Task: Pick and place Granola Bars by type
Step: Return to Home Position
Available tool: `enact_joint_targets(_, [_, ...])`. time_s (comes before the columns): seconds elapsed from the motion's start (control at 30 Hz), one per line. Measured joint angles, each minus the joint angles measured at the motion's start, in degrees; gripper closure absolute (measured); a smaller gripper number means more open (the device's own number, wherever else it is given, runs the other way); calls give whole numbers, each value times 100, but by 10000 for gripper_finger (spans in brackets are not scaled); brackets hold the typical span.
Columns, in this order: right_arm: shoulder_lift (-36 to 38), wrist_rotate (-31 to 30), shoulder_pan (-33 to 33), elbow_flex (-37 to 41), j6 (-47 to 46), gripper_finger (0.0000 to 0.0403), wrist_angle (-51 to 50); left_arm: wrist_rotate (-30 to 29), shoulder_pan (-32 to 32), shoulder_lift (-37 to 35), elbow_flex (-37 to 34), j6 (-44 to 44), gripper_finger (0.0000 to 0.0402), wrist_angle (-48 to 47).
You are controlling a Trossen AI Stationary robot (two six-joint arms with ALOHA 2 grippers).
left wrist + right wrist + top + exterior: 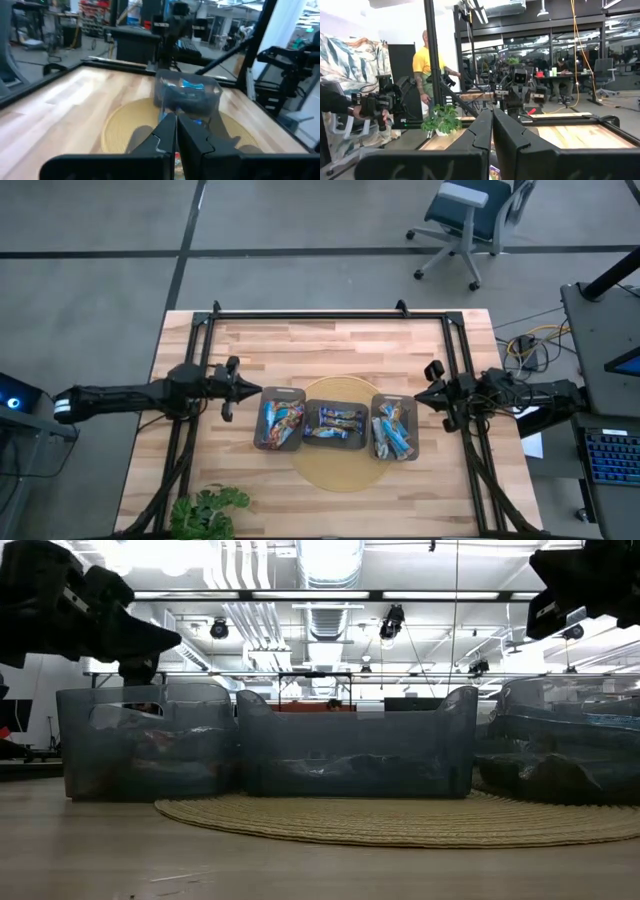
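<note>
Three dark translucent trays stand in a row on a round woven mat (pixel 340 465) at the table's middle. The left tray (pixel 283 422) holds mixed orange and blue granola bars, the middle tray (pixel 335 425) dark and blue bars, the right tray (pixel 395 428) bright blue bars (pixel 192 86). My left gripper (pixel 252 391) is shut and empty, level, just left of the left tray and above the table. My right gripper (pixel 420 397) is shut and empty, just right of the right tray, tipped slightly upward.
A potted green plant (pixel 205 512) stands at the table's near left edge. A black frame (pixel 330 313) runs along the table's far and side edges. Bare wood lies behind the trays. A person in a yellow shirt (pixel 426 65) stands beyond the table.
</note>
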State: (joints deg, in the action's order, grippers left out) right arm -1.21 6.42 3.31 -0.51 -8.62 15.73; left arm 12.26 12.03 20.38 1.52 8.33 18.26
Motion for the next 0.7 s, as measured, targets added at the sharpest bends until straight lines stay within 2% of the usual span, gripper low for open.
enact_joint_targets(0.2, [0,-39,2,0,18,394,-55,-227,0,-548,0,221,402,-630])
enact_joint_targets(0.37, [-2,-42,2,0,24,394,-80,-283,-11,-828,2,211,402,-660])
enact_joint_targets(0.7, [0,-50,2,-2,133,394,-233,-961,-77,-869,4,425,402,-636])
